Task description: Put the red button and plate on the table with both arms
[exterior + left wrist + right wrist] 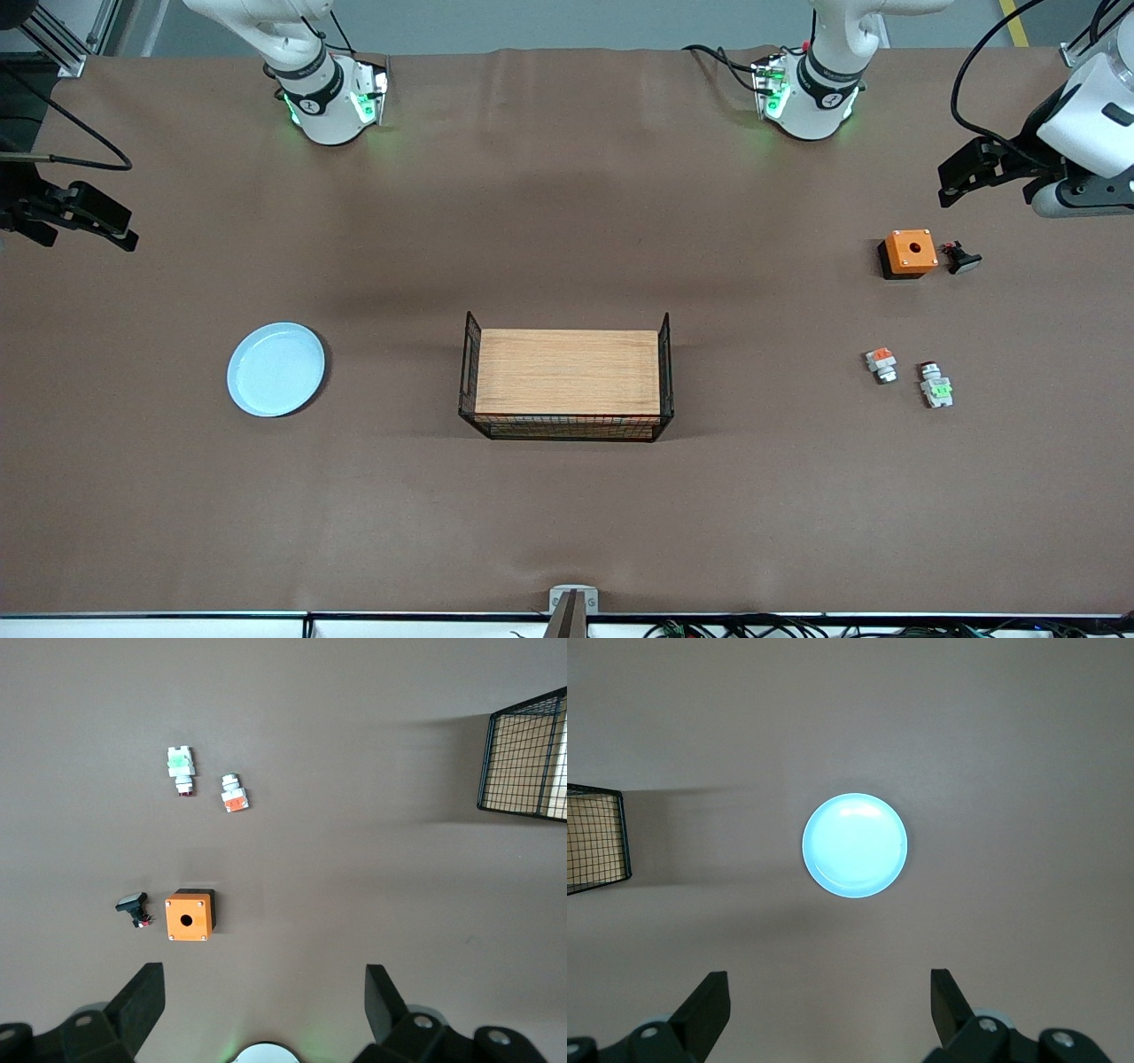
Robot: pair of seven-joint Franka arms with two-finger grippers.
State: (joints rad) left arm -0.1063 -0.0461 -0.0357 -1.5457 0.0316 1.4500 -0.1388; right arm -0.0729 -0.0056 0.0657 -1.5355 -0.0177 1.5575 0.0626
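Observation:
The light blue plate lies flat on the brown table toward the right arm's end. The red button, a tiny white part with a green block and a dark red cap, lies on the table toward the left arm's end. My left gripper hangs open and empty in the air over the table at that end, apart from the button. My right gripper hangs open and empty over the table's other end, apart from the plate.
A wooden-topped black wire crate stands mid-table. Beside the red button lies a similar part with an orange block. Farther from the front camera sit an orange square box with a hole and a small black part.

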